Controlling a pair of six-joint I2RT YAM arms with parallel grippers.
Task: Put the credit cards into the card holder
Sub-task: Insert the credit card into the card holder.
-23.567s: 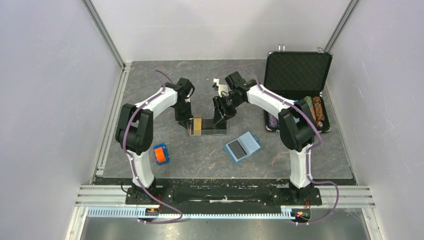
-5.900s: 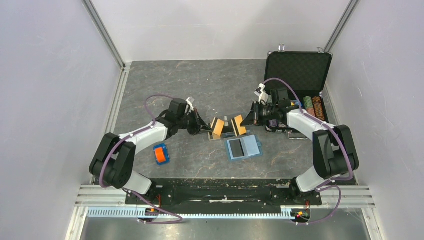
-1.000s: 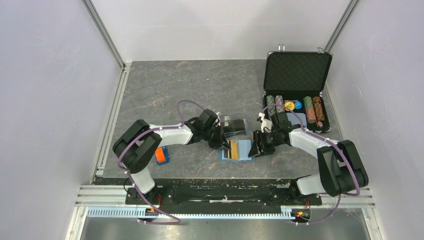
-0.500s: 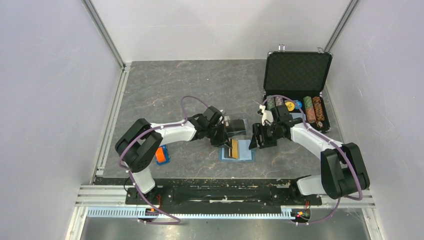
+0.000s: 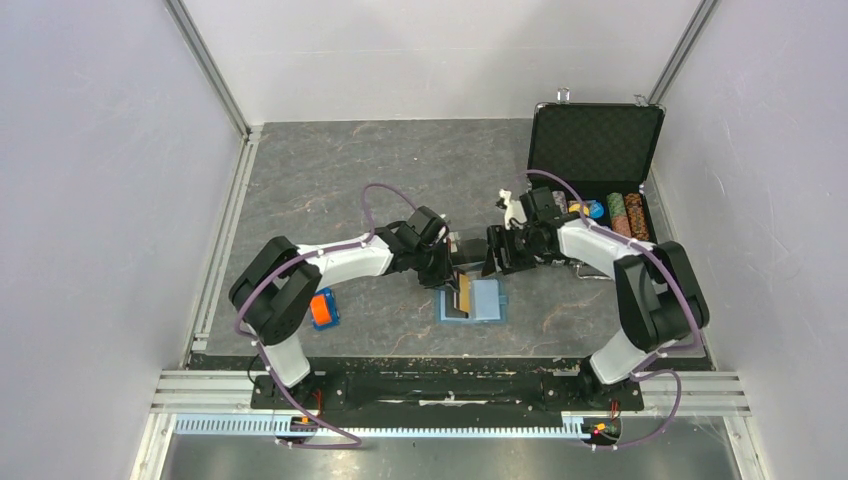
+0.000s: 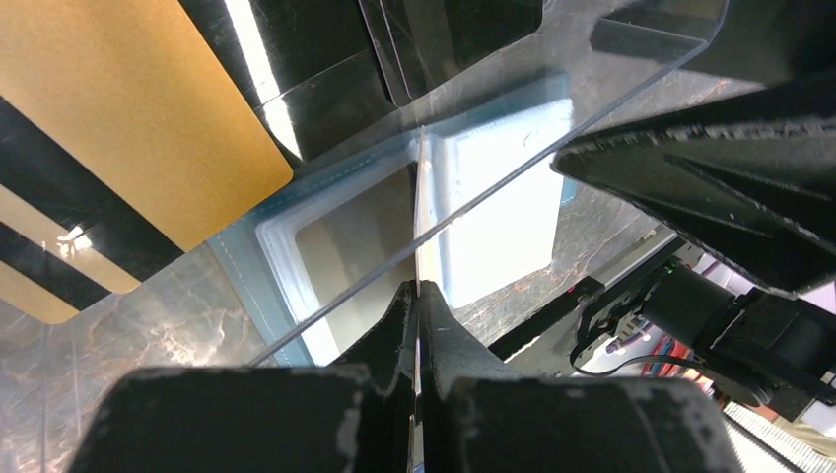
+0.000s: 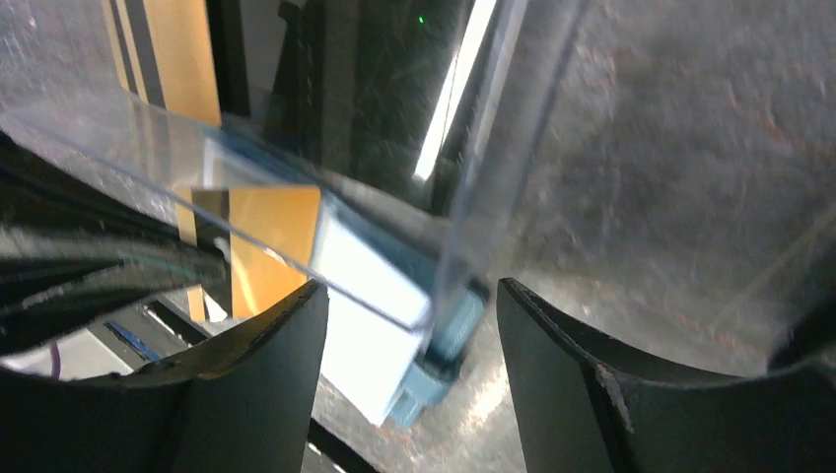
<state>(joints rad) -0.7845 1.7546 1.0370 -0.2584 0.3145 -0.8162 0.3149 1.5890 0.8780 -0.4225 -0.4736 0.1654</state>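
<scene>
Pinching a credit card edge-on with the left gripper; straddling the clear plastic tray's corner, spread, with the right gripper. Lower centre: a thin orange-and-black credit card held over the open teal-blue folding card holder — seemingly unpocketed. Best to slide the card in edge-on.

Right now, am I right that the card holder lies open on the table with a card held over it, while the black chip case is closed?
Not quite: the top external view shows the black chip case open, its lid upright. The card holder does lie open on the table with a card held over it.
</scene>
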